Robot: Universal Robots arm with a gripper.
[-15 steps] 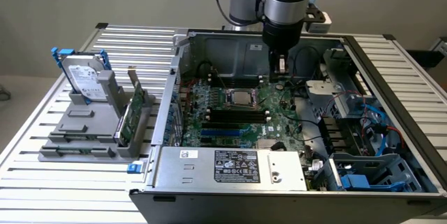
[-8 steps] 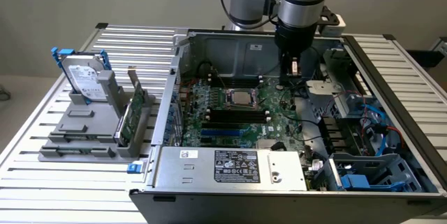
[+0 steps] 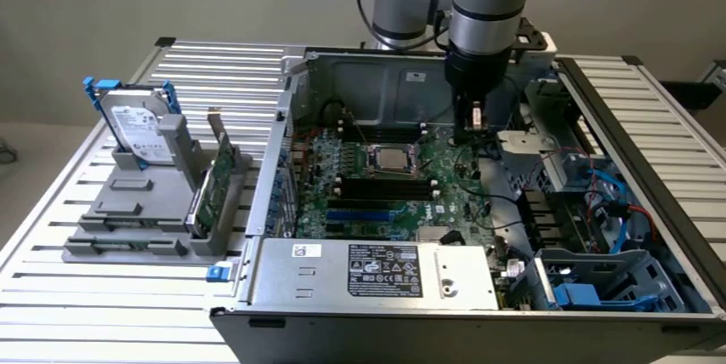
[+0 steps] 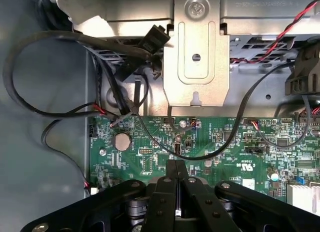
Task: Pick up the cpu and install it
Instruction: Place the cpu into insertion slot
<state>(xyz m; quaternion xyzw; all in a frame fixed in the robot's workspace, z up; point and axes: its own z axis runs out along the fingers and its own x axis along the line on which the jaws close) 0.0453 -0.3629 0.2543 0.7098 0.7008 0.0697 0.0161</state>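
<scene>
Hanging low inside the open computer case [image 3: 352, 83], the gripper [image 3: 475, 128] has its two black fingers [image 4: 169, 192] pressed flat together, and nothing can be seen between them; under its tips lies bare green motherboard [image 4: 150, 152], with a coin cell battery [image 4: 122, 141] off to one side and a grey metal bracket [image 4: 196, 66] beyond; the cpu [image 3: 392, 158] is not in the claw but well apart from it, toward the exterior view's left and a little lower, lying flat within the socket frame [image 3: 370, 160]; it looks already seated there; as a thing to handle it is probably light, thin and stiff, with a slick metal top and a delicate underside, so a pinch on two opposite edges of the pale rim, kept level, would suit it best; seated in the frame, those edges offer little to catch.
</scene>
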